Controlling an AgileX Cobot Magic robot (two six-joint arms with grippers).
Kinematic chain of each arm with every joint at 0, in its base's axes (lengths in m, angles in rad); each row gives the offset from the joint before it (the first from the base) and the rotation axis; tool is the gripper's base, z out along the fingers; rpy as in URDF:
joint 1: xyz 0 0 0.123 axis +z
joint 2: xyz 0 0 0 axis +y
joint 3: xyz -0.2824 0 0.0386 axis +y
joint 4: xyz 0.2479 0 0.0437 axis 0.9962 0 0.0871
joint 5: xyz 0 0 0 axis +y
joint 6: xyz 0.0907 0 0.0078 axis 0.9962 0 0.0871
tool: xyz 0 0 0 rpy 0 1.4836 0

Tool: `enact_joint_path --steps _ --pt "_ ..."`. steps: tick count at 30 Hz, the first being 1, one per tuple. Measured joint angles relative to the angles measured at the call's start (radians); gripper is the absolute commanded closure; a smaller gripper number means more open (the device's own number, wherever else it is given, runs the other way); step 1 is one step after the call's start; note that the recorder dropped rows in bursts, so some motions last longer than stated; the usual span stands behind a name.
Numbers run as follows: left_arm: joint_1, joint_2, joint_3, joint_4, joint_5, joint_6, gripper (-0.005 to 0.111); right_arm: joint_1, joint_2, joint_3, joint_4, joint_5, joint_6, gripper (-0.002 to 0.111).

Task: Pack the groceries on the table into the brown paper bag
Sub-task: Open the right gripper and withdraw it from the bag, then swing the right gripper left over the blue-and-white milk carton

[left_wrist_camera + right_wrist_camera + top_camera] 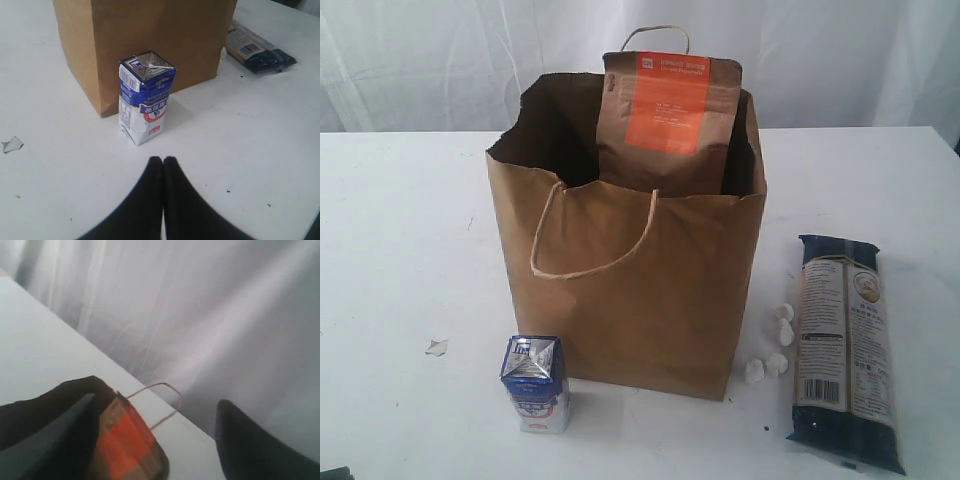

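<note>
The brown paper bag [640,300] stands open in the middle of the table [400,250]. The brown pouch with the orange label [668,115] stands upright inside it, its top above the rim. A small blue-white carton [535,383] stands at the bag's front left corner, and the long dark-blue noodle packet [845,350] lies flat to the bag's right. No arm shows in the exterior view. My left gripper [163,159] is shut and empty, well above the table and well back from the carton [145,97]. My right gripper [159,395] is open, raised and clear of the pouch [127,445].
Small white crumpled bits [775,340] lie between the bag and the noodle packet. A torn white scrap [437,347] lies on the table left of the carton. A white curtain hangs behind the table's far edge. One bag handle [165,386] loops up behind the pouch.
</note>
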Motion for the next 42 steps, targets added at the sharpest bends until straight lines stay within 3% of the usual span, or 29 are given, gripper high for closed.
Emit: enact_joint_path --steps 5,10,16,21,25,30,42 --pt "0.0 0.0 0.0 0.0 0.0 0.0 0.107 0.0 -0.106 0.0 -0.152 0.198 0.199 0.046" --pt "0.0 0.0 0.0 0.0 0.0 0.0 0.107 0.0 -0.173 0.0 -0.108 0.39 0.205 0.046" --pt "0.0 0.0 0.0 0.0 0.0 0.0 0.107 0.0 -0.191 0.014 0.176 0.608 0.002 0.046" --pt "0.0 0.0 0.0 0.0 0.0 0.0 0.107 0.0 -0.189 0.11 0.432 0.677 -0.256 0.046" --pt "0.0 0.0 0.0 0.0 0.0 0.0 0.107 0.0 -0.148 0.196 0.618 0.665 -0.488 0.046" --pt "0.0 0.0 0.0 0.0 0.0 0.0 0.107 0.01 -0.021 0.25 0.823 0.527 -0.717 0.046" --pt "0.0 0.0 0.0 0.0 0.0 0.0 0.107 0.227 0.322 0.257 0.862 0.223 -0.971 0.046"
